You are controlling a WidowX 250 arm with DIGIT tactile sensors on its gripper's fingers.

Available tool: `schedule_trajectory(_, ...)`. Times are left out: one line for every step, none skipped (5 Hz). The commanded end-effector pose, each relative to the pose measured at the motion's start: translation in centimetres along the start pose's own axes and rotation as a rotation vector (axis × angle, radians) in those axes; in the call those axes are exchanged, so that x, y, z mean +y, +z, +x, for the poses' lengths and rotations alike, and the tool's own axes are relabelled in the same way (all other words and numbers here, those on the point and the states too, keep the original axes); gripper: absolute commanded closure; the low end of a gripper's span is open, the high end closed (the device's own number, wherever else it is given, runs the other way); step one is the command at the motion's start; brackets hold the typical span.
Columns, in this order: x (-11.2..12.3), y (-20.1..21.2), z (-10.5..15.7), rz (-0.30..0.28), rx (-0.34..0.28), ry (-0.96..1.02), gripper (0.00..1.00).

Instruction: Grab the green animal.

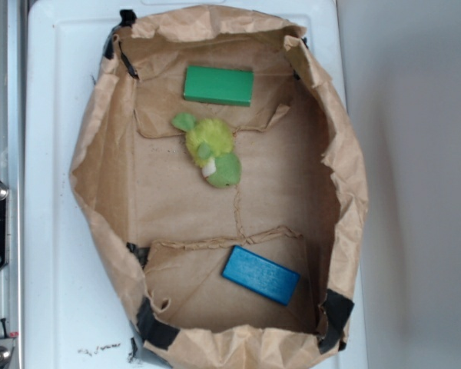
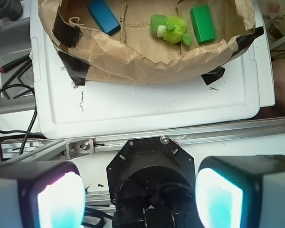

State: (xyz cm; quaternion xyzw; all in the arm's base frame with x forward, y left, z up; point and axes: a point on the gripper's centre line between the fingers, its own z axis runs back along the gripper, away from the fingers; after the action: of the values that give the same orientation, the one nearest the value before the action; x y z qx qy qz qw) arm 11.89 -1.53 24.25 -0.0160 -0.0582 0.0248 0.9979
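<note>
The green animal (image 1: 210,151) is a small fuzzy plush with a yellow-green body and a light green head. It lies on the floor of a brown paper bag tray (image 1: 100,138), just below a flat green block (image 1: 218,84). The wrist view shows the green animal (image 2: 169,29) far off at the top, inside the bag. My gripper (image 2: 140,197) is open, its two pale pads (image 2: 61,199) wide apart with nothing between them. It hangs well outside the bag, over the robot's black base. The exterior view does not show the gripper.
A blue block (image 1: 260,274) lies at the near end of the bag, with the green block at the far end. The bag's crumpled walls (image 2: 133,52) stand up around the floor. It rests on a white board (image 2: 147,102). A metal rail (image 2: 180,135) and cables (image 2: 9,95) lie beside the base.
</note>
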Motion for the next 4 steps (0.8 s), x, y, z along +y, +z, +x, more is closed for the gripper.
schedule_trajectory(0.0, 0.0, 0.0, 0.000, 0.000, 0.000, 0.00)
schedule_trajectory(-0.2, -1.7, 3.7, 0.033, 0.007, 0.078, 0.00)
schedule_trajectory(0.1, -3.3, 6.0, 0.067, -0.005, 0.150, 0.00)
schedule_trajectory(0.5, -4.4, 8.0, 0.042, -0.056, 0.261, 0.00)
